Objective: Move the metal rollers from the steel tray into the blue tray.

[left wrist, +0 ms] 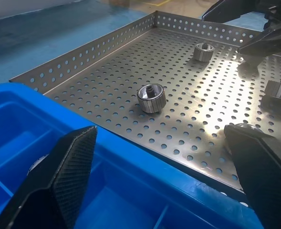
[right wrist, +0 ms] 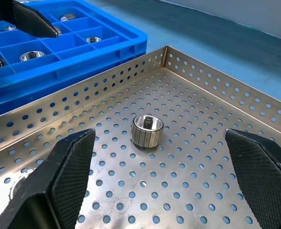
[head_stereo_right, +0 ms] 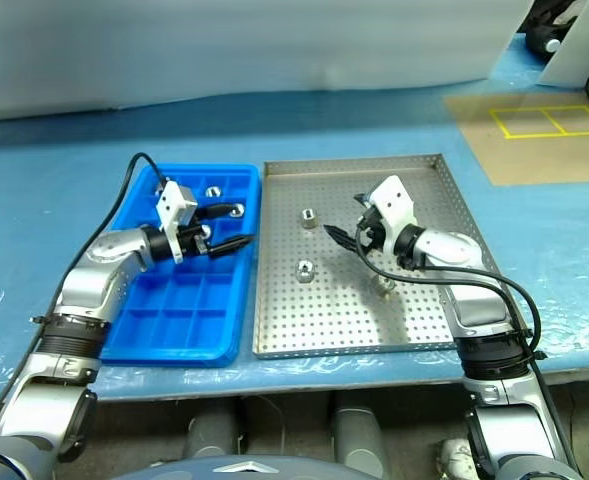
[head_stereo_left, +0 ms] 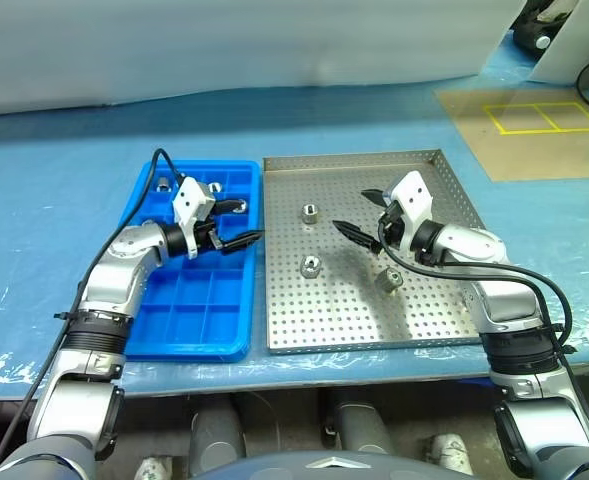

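The steel tray lies at centre right and holds four metal rollers. To its left lies the blue tray, with a few rollers in its far compartments. My left gripper hovers open and empty over the blue tray's right edge, pointing toward the steel tray. My right gripper is open and empty above the middle of the steel tray, facing left. In the right wrist view a roller stands upright between and beyond its fingers.
Both trays rest on a blue-covered table. A tan board with yellow taped squares lies at the back right. A black cable runs along my right arm. The table's front edge is just below the trays.
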Available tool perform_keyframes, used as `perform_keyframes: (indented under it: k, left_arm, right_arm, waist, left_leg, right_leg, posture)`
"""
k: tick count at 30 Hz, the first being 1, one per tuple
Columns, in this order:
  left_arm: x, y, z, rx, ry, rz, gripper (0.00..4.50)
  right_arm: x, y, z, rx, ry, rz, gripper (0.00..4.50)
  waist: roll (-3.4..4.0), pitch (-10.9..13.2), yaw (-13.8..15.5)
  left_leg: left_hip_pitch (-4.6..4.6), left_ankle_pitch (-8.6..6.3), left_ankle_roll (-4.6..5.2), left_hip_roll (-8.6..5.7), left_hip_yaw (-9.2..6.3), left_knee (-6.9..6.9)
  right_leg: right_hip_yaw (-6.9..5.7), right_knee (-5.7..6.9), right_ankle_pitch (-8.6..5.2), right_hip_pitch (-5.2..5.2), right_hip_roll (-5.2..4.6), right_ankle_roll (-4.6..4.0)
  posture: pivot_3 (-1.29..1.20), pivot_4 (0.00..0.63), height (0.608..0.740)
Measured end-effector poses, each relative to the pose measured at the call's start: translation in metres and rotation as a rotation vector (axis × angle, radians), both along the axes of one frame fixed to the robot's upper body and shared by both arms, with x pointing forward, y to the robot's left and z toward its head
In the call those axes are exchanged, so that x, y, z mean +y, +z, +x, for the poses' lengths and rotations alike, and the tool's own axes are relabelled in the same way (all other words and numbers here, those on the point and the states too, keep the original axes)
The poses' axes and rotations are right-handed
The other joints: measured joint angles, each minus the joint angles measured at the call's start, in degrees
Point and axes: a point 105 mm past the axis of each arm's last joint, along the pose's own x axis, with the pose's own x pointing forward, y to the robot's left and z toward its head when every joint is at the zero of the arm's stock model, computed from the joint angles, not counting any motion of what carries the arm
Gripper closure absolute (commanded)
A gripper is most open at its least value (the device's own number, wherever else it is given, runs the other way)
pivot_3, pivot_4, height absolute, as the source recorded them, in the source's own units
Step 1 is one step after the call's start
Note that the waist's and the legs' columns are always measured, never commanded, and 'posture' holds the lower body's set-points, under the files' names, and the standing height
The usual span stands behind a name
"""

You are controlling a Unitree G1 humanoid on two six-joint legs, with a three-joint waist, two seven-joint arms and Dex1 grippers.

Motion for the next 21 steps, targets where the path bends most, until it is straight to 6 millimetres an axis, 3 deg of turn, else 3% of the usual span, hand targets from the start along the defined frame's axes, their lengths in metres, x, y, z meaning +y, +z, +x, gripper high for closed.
perform_keyframes:
  k: [21]
  left_arm:
    - [-0.0008,0.0081,0.0031,-0.017,-0.007,-0.004,0.00]
  right_arm:
    - [-0.0008,-0.0006,0.0005,0.001,-0.003,-0.002,0.04]
  waist:
    - [0.00,0.0,0.0]
  left_leg:
    - [-0.01,0.00,0.00,0.00,0.00,0.01]
  right_leg:
    - [0.00,0.01,0.00,0.00,0.00,0.00]
  posture:
    - [-0.27,0.150,0.740]
